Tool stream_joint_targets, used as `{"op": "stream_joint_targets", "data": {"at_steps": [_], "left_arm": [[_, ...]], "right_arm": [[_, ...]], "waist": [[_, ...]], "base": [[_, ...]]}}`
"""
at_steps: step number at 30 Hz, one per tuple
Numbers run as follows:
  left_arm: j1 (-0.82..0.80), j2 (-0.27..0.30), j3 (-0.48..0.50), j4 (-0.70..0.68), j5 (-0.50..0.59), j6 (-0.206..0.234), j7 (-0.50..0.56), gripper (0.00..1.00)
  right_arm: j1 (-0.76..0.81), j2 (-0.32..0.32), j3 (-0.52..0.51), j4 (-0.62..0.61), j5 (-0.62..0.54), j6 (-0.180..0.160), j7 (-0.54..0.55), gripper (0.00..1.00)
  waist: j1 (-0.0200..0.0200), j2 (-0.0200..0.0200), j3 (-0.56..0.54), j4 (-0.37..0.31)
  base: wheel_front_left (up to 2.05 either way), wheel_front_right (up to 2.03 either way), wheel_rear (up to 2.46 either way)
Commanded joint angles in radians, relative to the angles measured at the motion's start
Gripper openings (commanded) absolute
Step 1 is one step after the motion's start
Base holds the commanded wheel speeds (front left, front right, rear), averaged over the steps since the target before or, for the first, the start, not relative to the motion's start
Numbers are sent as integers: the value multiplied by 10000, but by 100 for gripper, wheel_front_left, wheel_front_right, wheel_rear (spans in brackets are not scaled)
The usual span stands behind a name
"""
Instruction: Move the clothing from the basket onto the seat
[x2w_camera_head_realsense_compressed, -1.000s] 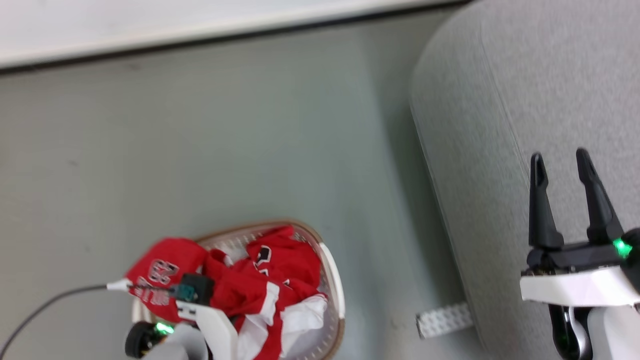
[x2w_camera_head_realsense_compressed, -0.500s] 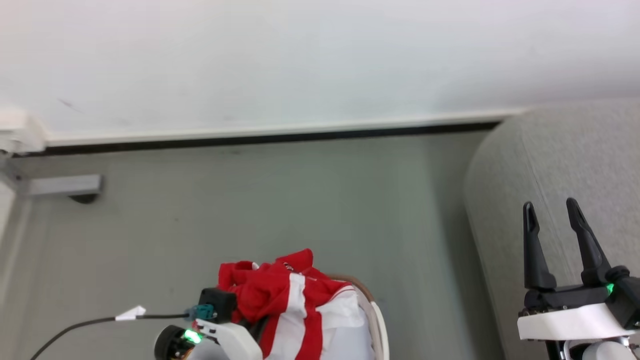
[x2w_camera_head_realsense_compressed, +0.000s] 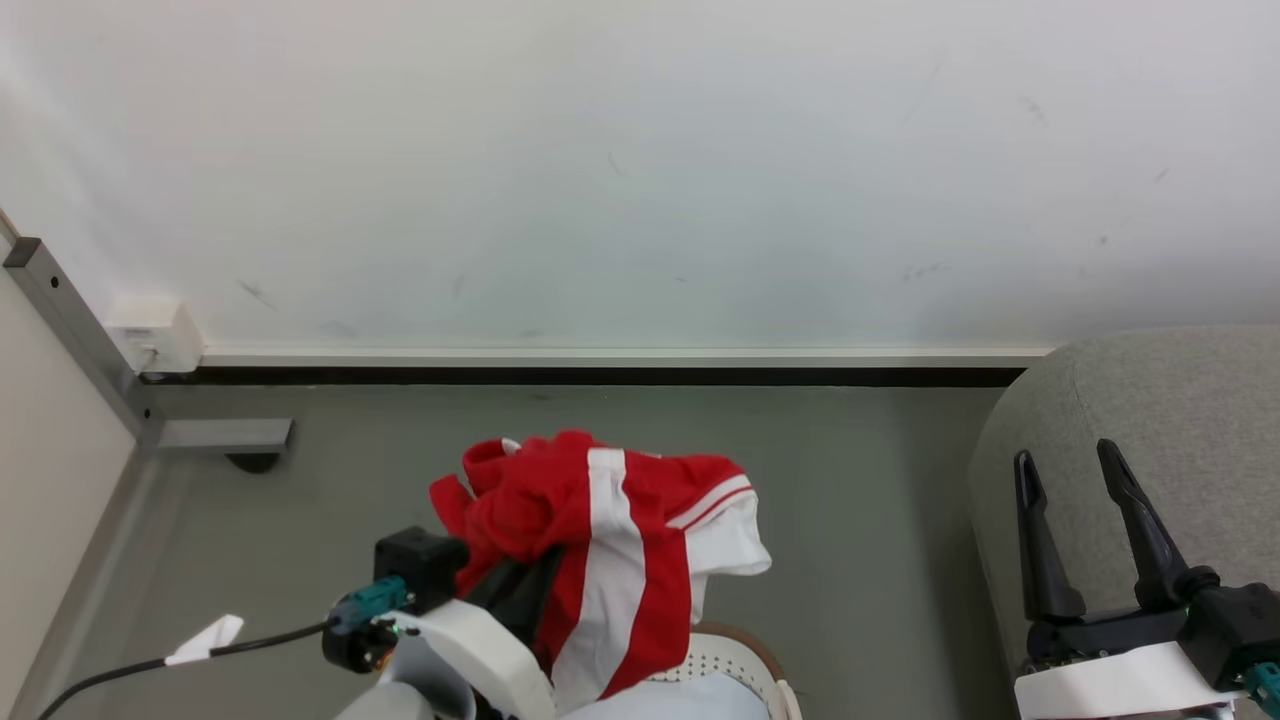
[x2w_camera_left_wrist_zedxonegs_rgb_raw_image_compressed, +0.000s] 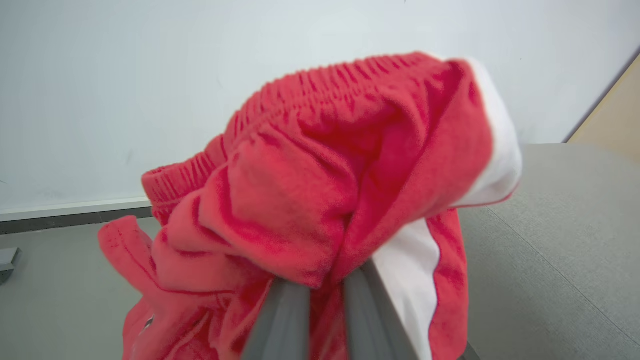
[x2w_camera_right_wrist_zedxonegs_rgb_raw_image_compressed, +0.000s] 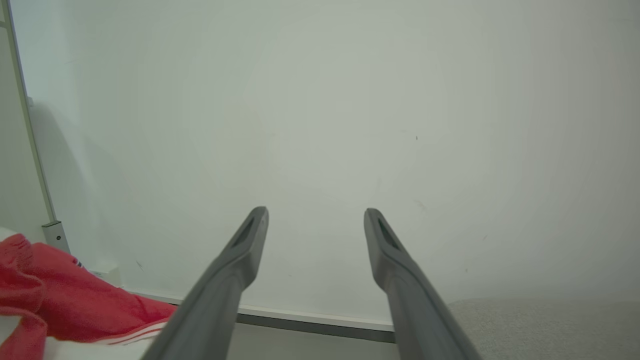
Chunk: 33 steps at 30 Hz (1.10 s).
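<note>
The red clothing (x2w_camera_head_realsense_compressed: 600, 540) with white bands hangs bunched in the air above the basket (x2w_camera_head_realsense_compressed: 735, 655), of which a piece of perforated white wall and brown rim peeks out at the bottom. My left gripper (x2w_camera_head_realsense_compressed: 520, 585) is shut on the clothing (x2w_camera_left_wrist_zedxonegs_rgb_raw_image_compressed: 320, 200), which drapes over its fingers (x2w_camera_left_wrist_zedxonegs_rgb_raw_image_compressed: 280, 320) in the left wrist view. Over the grey seat (x2w_camera_head_realsense_compressed: 1150, 420) at the right, my right gripper (x2w_camera_head_realsense_compressed: 1065, 465) stands open and holds nothing. The right wrist view shows the right gripper (x2w_camera_right_wrist_zedxonegs_rgb_raw_image_compressed: 315, 215) pointing at the wall, with the clothing (x2w_camera_right_wrist_zedxonegs_rgb_raw_image_compressed: 60, 305) at its lower left.
A white wall (x2w_camera_head_realsense_compressed: 640, 170) with a dark baseboard runs across ahead. A grey metal post and foot bracket (x2w_camera_head_realsense_compressed: 215, 435) stand at the left corner. Grey floor (x2w_camera_head_realsense_compressed: 860, 500) lies between the basket and the seat. A black cable (x2w_camera_head_realsense_compressed: 130, 670) trails from my left wrist.
My left gripper has lifted the clothing out of the basket and higher. The head camera has tilted up, so the wall shows more and the basket has dropped toward the bottom edge.
</note>
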Motion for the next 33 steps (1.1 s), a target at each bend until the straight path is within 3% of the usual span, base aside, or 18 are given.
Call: {"op": "stream_joint_targets", "data": {"at_steps": [1,14,27,33], "left_arm": [[126,199,121,-623,-64,182,-13,0],[-249,797,711,-3762,97,1168,430,0],[-115,998,805,-4217,7,1462,642,0],[-62,966,772,-4156,-64,1517,615,0]], "right_arm": [[122,-16,61,33,41,-21,9,100],[189,-25,595,-196,174,-21,9,100],[136,-123,1019,-215,313,-21,9,100],[-176,-439,2398,-362,947,-21,9,100]], "waist": [[3,-1,-84,-39],[3,-1,-189,-402],[3,-1,-102,-582],[3,-1,-56,-584]], "base": [[0,0,0],[0,0,0],[0,0,0],[0,0,0]]}}
